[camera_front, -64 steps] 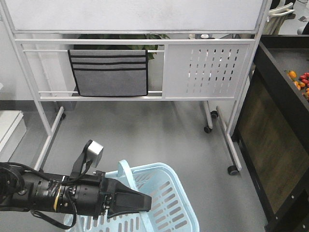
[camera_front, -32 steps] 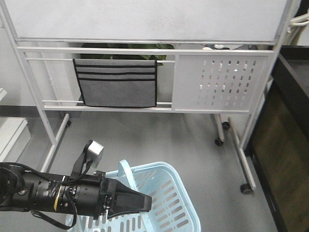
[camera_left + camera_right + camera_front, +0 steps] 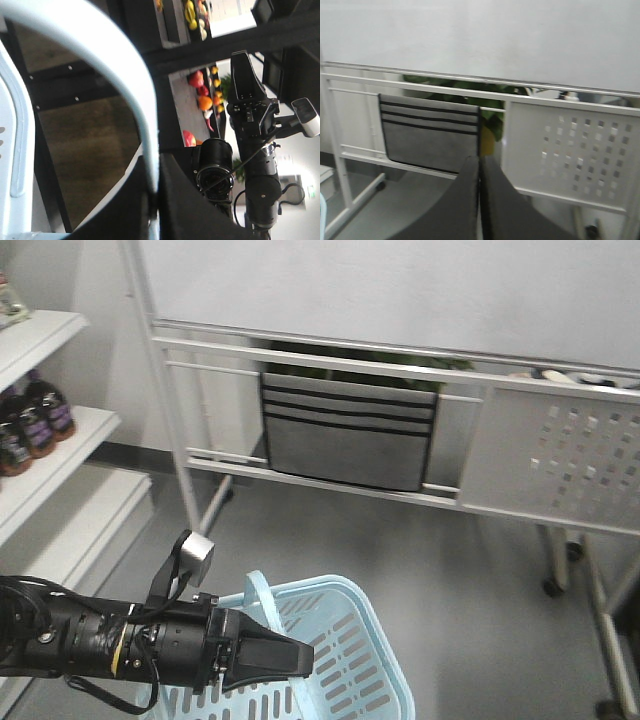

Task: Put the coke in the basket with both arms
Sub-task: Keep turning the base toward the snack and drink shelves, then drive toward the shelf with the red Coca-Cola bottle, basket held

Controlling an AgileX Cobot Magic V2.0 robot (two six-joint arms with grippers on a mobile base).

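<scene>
Coke is not visible in any view; the visible part of the basket (image 3: 335, 585) holds no red bottle. Left gripper (image 3: 300, 660) is clenched on the basket handle (image 3: 256, 592). Right gripper (image 3: 479, 167) is closed, empty. Shelves (image 3: 70, 430) with dark bottles (image 3: 30, 425) stand left of the basket. Judged status: basket secured; locating, grasping and placing coke all remain.

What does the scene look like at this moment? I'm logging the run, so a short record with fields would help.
left gripper: shut on the basket's handle
basket: light blue, no bottle visible inside
right gripper: shut, empty, facing the whiteboard stand
coke: not in view
shelf: white, at the left, with dark bottles on it
</scene>
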